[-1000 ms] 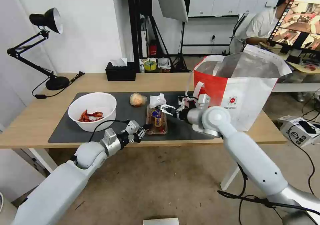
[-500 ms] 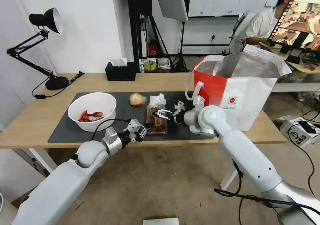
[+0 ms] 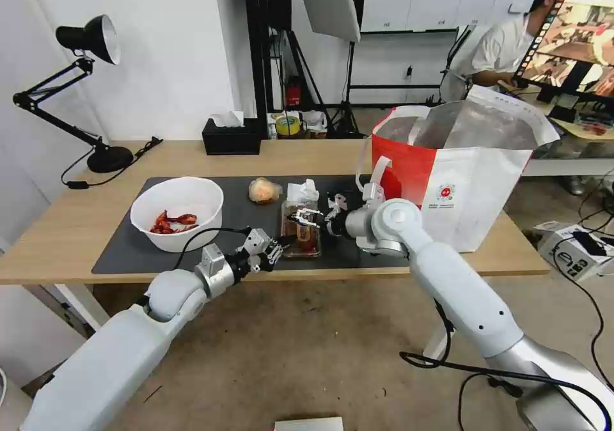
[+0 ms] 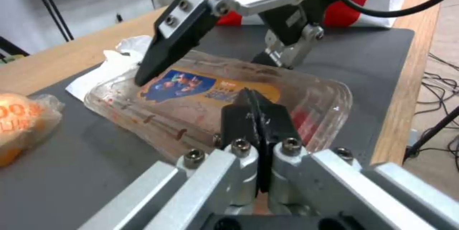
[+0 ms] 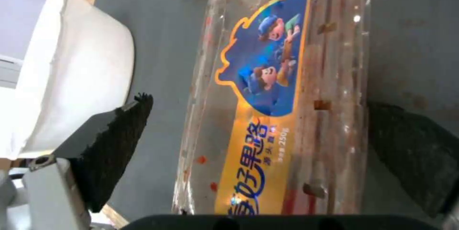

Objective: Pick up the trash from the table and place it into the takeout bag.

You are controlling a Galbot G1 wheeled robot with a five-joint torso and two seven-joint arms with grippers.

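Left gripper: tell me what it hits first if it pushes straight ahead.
The clear tray. The shut left gripper points at its near edge, seemingly right against it; the open right gripper hovers just beyond.

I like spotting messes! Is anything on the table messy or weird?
The clear tray has red smears and crumbs inside, and a crumpled tissue lies against its far end. A few brownish stains are on the mat beside the tray.

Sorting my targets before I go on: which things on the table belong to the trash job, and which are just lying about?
Job:
- clear plastic tray, right pincer open over it, left pincer shut at its near end
- crumpled tissue
- wrapped orange lump
- white bowl of red shells
- takeout bag

Lying about:
- black tissue box
- desk lamp
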